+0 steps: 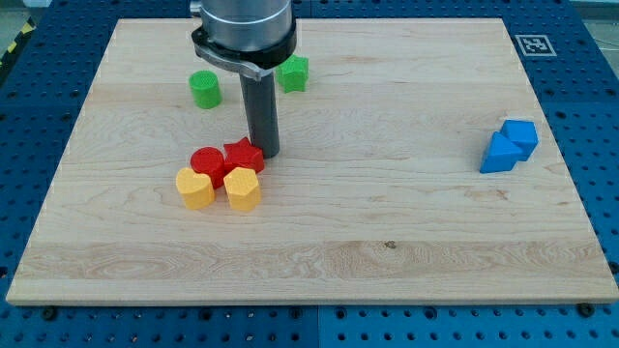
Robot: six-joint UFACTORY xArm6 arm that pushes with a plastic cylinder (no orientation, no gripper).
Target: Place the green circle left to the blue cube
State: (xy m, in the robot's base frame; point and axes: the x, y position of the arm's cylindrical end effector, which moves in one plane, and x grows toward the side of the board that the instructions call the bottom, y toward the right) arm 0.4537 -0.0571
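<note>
Green circle (204, 89): we had it sitting at the view's upper left, well apart from its target, with nothing touching it.
Blue cube (521, 136): over at the view's right edge, touching a second blue block (499, 155) just below and to its left; that one's shape we could not quite make out, possibly a wedge.
Our tip (266, 153): we were down on the board at the view's centre left, below and to the right of the green circle and clear of it, right against the red star-like block (243, 155).
Hand state: we carried a bare rod, so there was nothing to open or clamp.
Neighbours: a red round block (207, 161), a yellow heart-like block (195, 188) and a yellow block (242, 188) huddled by our tip; a green star-like block (293, 73) sat just behind the rod.
Progress: nothing done yet, by our reading; the whole push across to the cube's left side was left.
Watch-out: the second blue block already sat on the cube's left.
</note>
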